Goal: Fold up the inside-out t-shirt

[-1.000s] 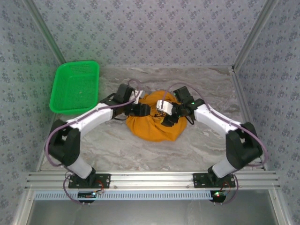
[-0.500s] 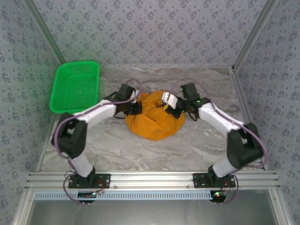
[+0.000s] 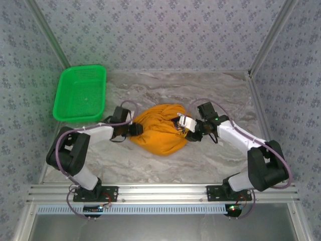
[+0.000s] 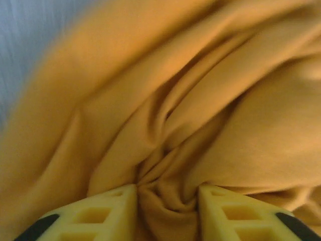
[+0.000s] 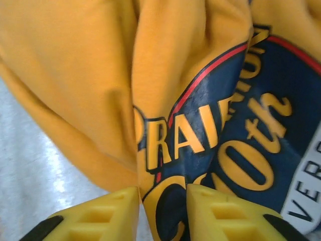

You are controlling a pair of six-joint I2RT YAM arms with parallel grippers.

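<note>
In the middle of the frame the inside-out t-shirt (image 3: 159,133) is lying bunched and unfolded (all the folding is left, I judge), while the left gripper (image 4: 168,196) and the right gripper (image 5: 162,197) are each pinching its cloth.

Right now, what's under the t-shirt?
Marble tabletop shows all around the bunched t-shirt. The patch directly beneath is covered by cloth, so anything lying there is hidden.
</note>
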